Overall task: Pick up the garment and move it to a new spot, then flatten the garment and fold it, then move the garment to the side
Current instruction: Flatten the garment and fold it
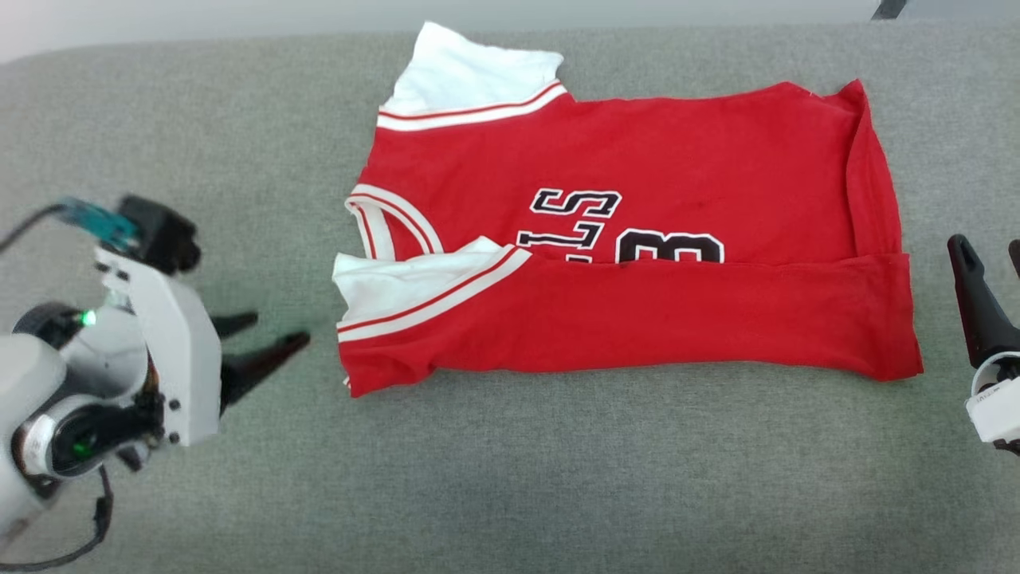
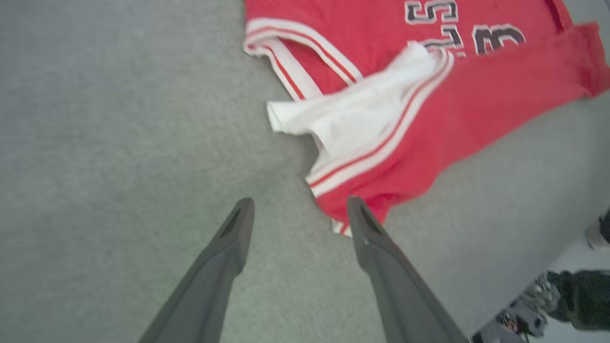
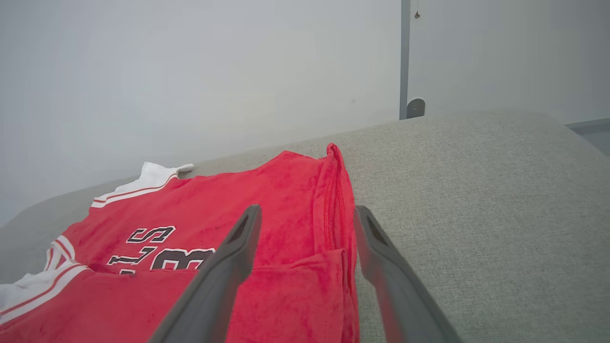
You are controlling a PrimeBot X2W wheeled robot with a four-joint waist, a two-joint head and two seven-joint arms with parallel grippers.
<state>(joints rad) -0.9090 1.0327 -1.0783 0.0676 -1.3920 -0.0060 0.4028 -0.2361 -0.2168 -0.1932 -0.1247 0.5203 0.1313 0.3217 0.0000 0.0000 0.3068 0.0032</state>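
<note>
The garment (image 1: 637, 263) is a red T-shirt lying flat on the grey cushion (image 1: 510, 478), collar to the left. Its near long edge is folded up over the lower half of the black lettering, and a white sleeve end lies on top of that fold. My left gripper (image 1: 279, 329) hovers just left of the garment's near-left corner, open and empty. In the left wrist view the gripper (image 2: 300, 202) has the garment (image 2: 429, 109) corner beside its right fingertip. My right gripper (image 1: 990, 249) stands open off the hem end. The right wrist view shows this gripper (image 3: 309, 209) empty above the garment (image 3: 286, 200) hem.
The grey cushion (image 3: 476, 190) stretches wide to the left, right and front of the garment. A pale wall (image 3: 190, 71) with a vertical post (image 3: 404, 57) stands behind it. The cushion's front edge and machine parts (image 2: 548, 295) show at the lower right of the left wrist view.
</note>
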